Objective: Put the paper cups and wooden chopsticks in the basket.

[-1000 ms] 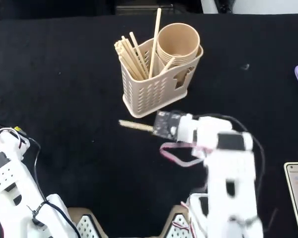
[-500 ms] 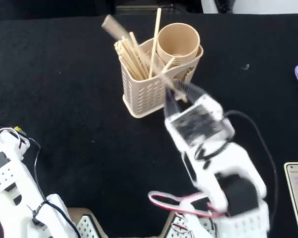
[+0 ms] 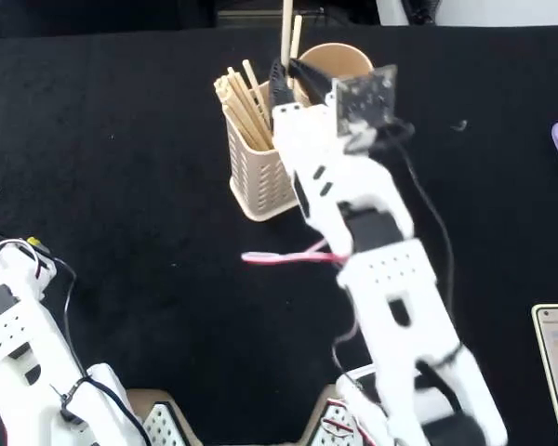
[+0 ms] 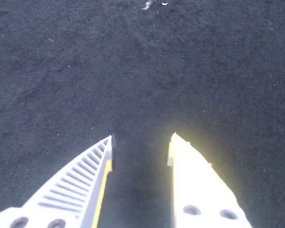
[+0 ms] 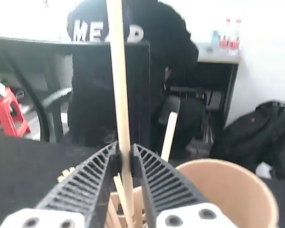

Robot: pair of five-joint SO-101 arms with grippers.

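The right gripper (image 5: 125,148) hung over the basket (image 3: 265,181), its jaws closed tight on a single wooden chopstick (image 5: 118,71). The stick stood upright, its upper end rising well above the jaws and its lower end pointing down toward the basket. A bundle of chopsticks (image 3: 243,110) leaned in one compartment, and the stacked paper cups (image 3: 327,58) sat in the compartment beside it. The basket stood upright on the black bench (image 3: 121,139), toward its far middle. The left gripper (image 4: 140,142) was low over bare bench cloth, its jaws parted with nothing between them. The left arm (image 3: 19,353) sat at the near left corner, well apart from the basket.
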